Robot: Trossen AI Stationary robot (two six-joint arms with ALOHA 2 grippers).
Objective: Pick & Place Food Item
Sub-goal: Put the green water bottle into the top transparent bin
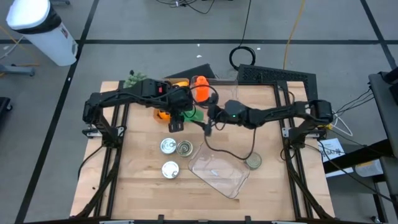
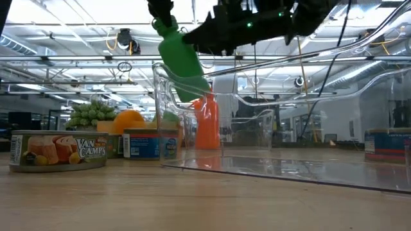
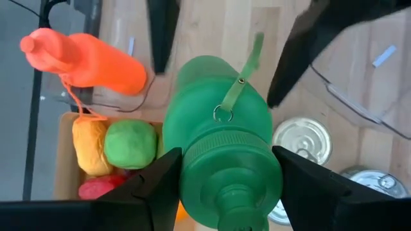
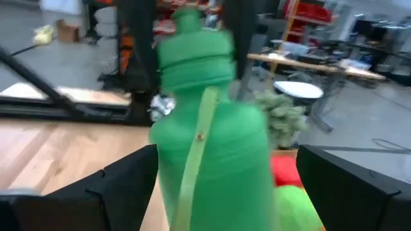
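A green bottle (image 2: 183,61) with a strap hangs tilted in the air above the table, cap end up; it also shows in the high view (image 1: 191,114). My left gripper (image 3: 226,154) is shut on its cap end. My right gripper (image 4: 228,151) is open, its fingers standing on either side of the bottle's lower body, with a gap on one side. An orange bottle (image 1: 200,89) stands behind. Beside it, a cardboard box (image 3: 64,128) holds yellow, green and red toy food. My left gripper pinches the green bottle's threaded collar (image 3: 192,160), just below the cap, between its two fingers (image 3: 160,186). The fingers come from above, slanting down along the bottle. The bottle is lifted clear of the table and hangs tilted below them, base lowest.
Three cans (image 1: 168,146) (image 1: 185,148) (image 1: 170,169) stand near the table's middle, and another (image 1: 252,162) is to the right. A clear plastic container (image 1: 217,171) lies toward the near edge. Toy grapes (image 1: 134,79) sit at the far left corner. A cable crosses the table.
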